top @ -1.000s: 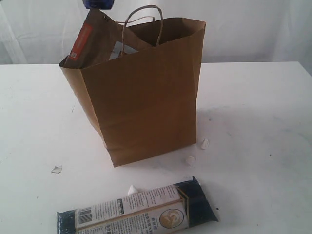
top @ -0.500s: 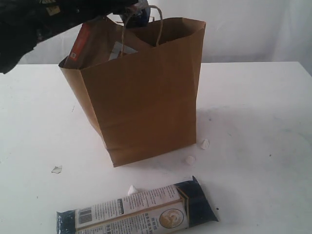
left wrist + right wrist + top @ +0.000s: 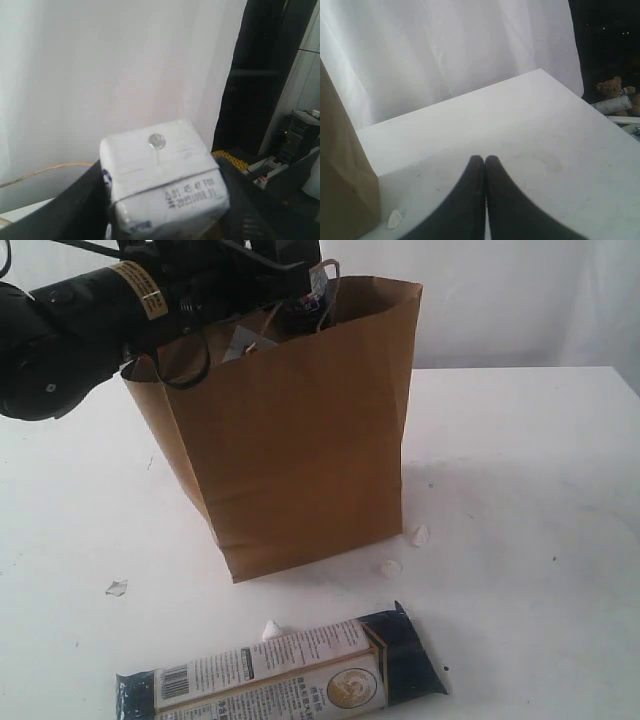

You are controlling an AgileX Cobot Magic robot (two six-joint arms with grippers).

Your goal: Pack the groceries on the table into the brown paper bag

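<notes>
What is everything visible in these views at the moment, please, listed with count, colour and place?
brown paper bag: one, brown, upright mid-table, contents mostly hidden.
long blue-white packet: one, blue and white, flat on the table before the bag.
small white-blue carton: one, white with blue, held at the bag's mouth.
white scraps: four, white, scattered on the table near the bag.
table: one, white, under everything.
curtain: one, white, behind the table.
left gripper: one, black, closed on the carton.
right gripper: one, black, shut, empty, over bare table.
</notes>
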